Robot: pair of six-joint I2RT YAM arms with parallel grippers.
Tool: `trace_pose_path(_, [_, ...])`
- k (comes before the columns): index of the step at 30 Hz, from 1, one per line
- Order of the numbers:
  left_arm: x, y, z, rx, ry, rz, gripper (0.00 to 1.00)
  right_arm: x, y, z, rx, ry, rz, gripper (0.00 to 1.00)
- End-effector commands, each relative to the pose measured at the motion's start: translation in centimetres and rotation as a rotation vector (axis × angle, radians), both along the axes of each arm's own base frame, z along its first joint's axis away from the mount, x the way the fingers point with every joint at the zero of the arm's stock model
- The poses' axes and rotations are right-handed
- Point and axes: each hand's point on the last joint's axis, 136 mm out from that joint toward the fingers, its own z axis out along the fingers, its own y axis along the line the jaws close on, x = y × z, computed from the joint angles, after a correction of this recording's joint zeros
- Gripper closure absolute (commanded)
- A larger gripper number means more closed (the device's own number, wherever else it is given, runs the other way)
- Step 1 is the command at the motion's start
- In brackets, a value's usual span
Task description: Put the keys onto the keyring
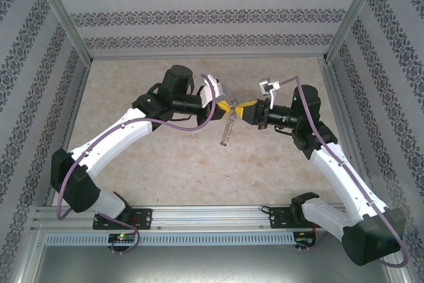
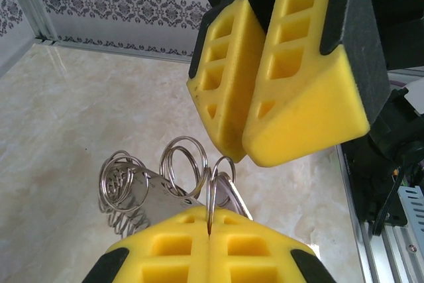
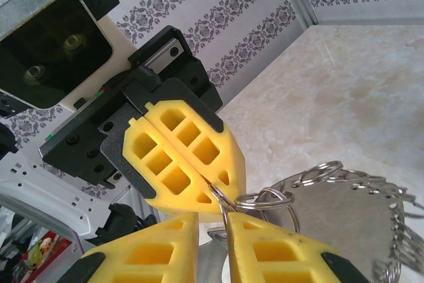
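Flowery wallpaper walls point(image 1: 199, 18) stand around a pale, stone-look table point(image 1: 165, 170). Both my arms meet above its middle. My left gripper point(image 2: 209, 233) is squeezed tight on one thin wire loop of the keyring point(image 3: 358, 175), so the whole bunch hangs from its pads. My right gripper point(image 3: 213, 233) faces it tip to tip. Its fingers are a small crack apart, with a wire loop running through the crack, and they do not seem to pinch it. I cannot pick out the key among the shiny bits.

What could go wrong? The wire is thin, hard and slippery, and the yellow pads are soft, holey foam. So the loop could slide out and the bunch would drop. The two sets of pads almost touch, so a small push could bump them and twist the loop. The small silver rings point(image 2: 182, 164) are round, springy coils that dangle and may tangle.
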Motion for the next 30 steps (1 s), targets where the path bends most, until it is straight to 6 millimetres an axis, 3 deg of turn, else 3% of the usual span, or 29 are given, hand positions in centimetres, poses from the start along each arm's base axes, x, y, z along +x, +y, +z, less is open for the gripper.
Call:
trace_pose_path(1, [0.1, -0.2, 1.8, -0.038, -0.041, -0.026, 1.00, -0.1, 0.6, 0.5, 0.009, -0.028, 0.019, 0.81])
trace_pose_path(13, [0.1, -0.1, 1.7, -0.037, -0.040, -0.023, 1.00, 0.0, 0.1, 0.3, -0.004, -0.031, -0.010, 1.00])
trace_pose_path(22, [0.1, 0.0, 1.7, -0.035, -0.048, -0.018, 1.00, 0.1, -1.5, -0.5, -0.013, -0.004, -0.068, 1.00])
trace_pose_path(23, [0.0, 0.0, 1.7, -0.035, -0.048, -0.019, 1.00, 0.1, -1.7, -0.5, -0.010, -0.004, -0.077, 0.98])
trace_pose_path(24, [0.1, 0.0, 1.6, -0.034, -0.048, -0.018, 1.00, 0.1, -1.9, -0.5, -0.008, 0.002, -0.086, 0.86])
trace_pose_path(25, [0.1, 0.0, 1.6, -0.033, -0.046, -0.017, 1.00, 0.1, -2.0, -0.4, -0.005, 0.002, -0.089, 0.82])
trace_pose_path(30, [0.1, 0.0, 1.7, -0.035, -0.049, -0.018, 1.00, -0.6, -1.6, 0.6, 0.024, -0.001, -0.047, 0.75])
